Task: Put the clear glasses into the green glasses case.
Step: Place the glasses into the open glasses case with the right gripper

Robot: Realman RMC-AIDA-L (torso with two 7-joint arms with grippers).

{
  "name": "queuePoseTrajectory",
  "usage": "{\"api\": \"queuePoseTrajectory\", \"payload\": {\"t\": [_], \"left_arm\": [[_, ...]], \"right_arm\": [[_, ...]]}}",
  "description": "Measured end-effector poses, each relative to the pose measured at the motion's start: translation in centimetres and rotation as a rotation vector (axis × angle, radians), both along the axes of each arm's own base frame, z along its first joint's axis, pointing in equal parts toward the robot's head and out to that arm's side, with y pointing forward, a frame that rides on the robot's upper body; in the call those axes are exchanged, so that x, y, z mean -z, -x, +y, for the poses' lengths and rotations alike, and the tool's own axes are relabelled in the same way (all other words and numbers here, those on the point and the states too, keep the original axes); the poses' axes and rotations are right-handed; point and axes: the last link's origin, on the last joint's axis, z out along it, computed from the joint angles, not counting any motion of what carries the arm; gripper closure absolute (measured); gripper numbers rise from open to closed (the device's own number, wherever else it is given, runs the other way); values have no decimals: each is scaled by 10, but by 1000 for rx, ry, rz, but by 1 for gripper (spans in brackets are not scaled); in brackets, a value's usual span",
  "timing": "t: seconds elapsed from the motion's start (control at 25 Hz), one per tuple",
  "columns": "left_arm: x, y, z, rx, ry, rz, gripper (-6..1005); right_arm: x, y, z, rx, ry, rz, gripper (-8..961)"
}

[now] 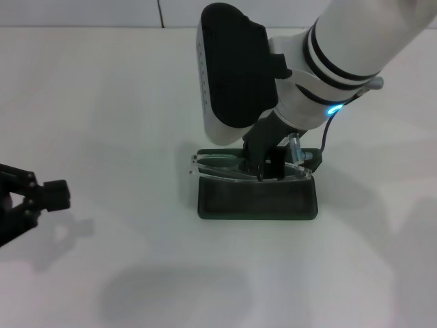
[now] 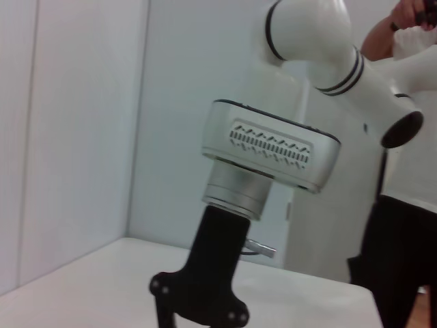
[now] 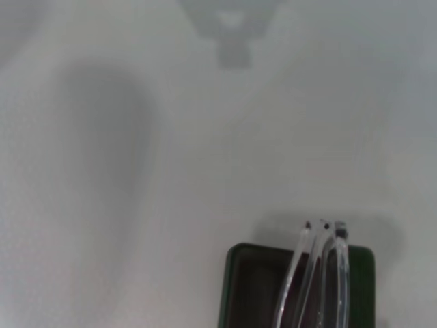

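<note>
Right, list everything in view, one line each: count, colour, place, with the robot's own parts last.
clear glasses: one, colourless, folded, held in the right end effector, above the open case.
green glasses case: one, dark green with dark lining, open, on the table right of centre.
table: one, white, under everything.
person: one, white top and dark trousers, standing beyond the table, seen from the left wrist.
left end effector: one, black, at the table's left edge, away from the case.
right end effector: one, black on a white arm, holding the glasses over the case.
</note>
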Motion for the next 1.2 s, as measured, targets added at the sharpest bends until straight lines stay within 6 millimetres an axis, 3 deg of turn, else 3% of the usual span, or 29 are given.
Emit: {"api": "queuePoseTrajectory", "payload": {"t": [0.72, 1.2], "left_arm": [[-1, 10, -5, -51, -12, 13, 942], [1, 7, -1, -38, -9, 17, 942]], "right_arm": [[11, -19, -1, 10, -3, -79, 892], [27, -24, -2, -104, -29, -108, 892]]}}
